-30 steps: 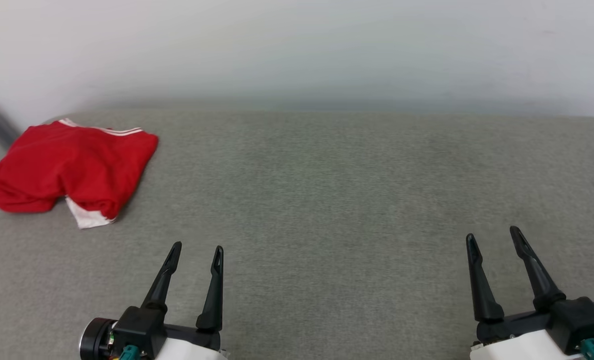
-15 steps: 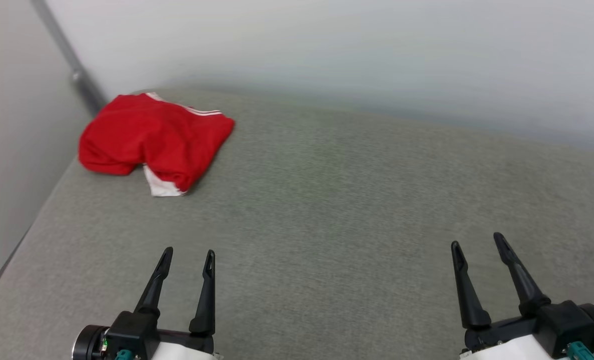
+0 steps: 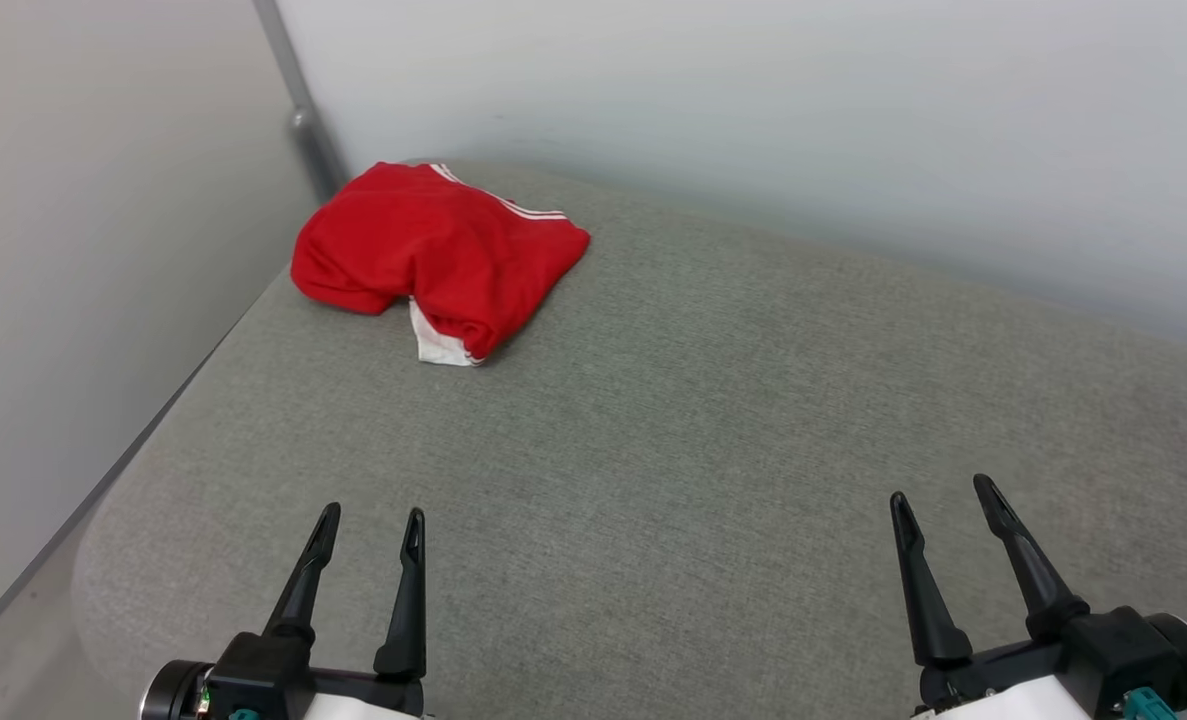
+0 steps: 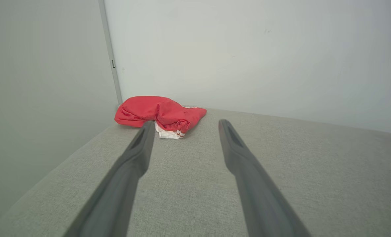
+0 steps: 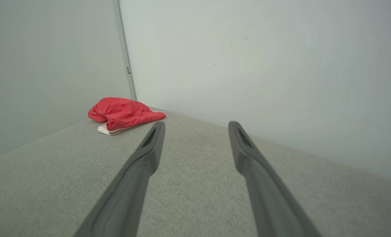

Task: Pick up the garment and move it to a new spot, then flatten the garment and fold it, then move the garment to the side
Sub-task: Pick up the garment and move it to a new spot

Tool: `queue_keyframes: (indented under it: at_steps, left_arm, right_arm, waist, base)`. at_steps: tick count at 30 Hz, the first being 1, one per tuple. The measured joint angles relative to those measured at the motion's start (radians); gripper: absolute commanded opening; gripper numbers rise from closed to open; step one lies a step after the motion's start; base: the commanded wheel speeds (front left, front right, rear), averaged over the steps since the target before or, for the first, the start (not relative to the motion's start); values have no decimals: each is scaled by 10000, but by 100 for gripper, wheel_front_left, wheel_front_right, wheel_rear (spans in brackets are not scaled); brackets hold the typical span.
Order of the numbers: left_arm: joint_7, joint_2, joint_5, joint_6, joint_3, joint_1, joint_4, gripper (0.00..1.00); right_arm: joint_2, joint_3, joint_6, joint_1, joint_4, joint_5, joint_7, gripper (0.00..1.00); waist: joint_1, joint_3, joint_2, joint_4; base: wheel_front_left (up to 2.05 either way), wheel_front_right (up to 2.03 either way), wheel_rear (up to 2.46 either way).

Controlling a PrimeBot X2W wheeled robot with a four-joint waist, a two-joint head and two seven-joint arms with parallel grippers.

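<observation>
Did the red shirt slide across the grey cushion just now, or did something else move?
The shirt did not slide. The robot's head camera turned toward its left, so the whole picture shifted and more of the side wall came into view. The garment lies in the same crumpled heap at the far left corner of the grey cushion. The left gripper and right gripper stayed open, holding nothing.

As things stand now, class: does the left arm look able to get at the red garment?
Probably yes, at a stretch. The left gripper is open and the grey surface between it and the garment lies bare, but the garment sits far off.
</observation>
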Motion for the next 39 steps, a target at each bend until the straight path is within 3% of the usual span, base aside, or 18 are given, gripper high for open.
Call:
queue_keyframes:
  at_steps: [17, 25, 29, 32, 35, 39]
  left_arm:
    - [0, 0, -242, 8, 115, 50, 117, 100]
    - [0, 2, -531, -59, 150, -286, 265, 100]
    - [-2, 19, -407, -309, 359, -969, 596, 100]
    - [-2, 232, -458, -439, 454, -1670, 1218, 100]
    - [65, 821, -598, -523, 311, -2592, 2002, 100]
    - [1193, 1747, -1294, -575, 107, -4291, 2560, 100]
  right_arm:
    - [-2, 56, 0, -4, -59, 109, 0, 100]
    - [2, -54, 0, -278, -286, -96, 0, 100]
    - [4, -38, 0, -494, -443, -368, 0, 100]
    - [4, -151, 0, -756, -677, -539, 0, 100]
    - [4, -190, 0, -952, -846, -748, 0, 100]
    - [4, -190, 0, -1304, -1041, -917, 0, 100]
  waist:
    - [0, 39, 0, 149]
    - [1, 704, 0, -166]
    - [1, 1291, 0, -388]
    - [1, 1813, 0, -566]
    - [1, 2359, 0, -765]
    - [2, 3086, 0, -1047]
  base:
    - [0, 0, 0]
    - [0, 0, 0]
    - [0, 0, 0]
    - [0, 0, 0]
    - [0, 0, 0]
    - [0, 0, 0]
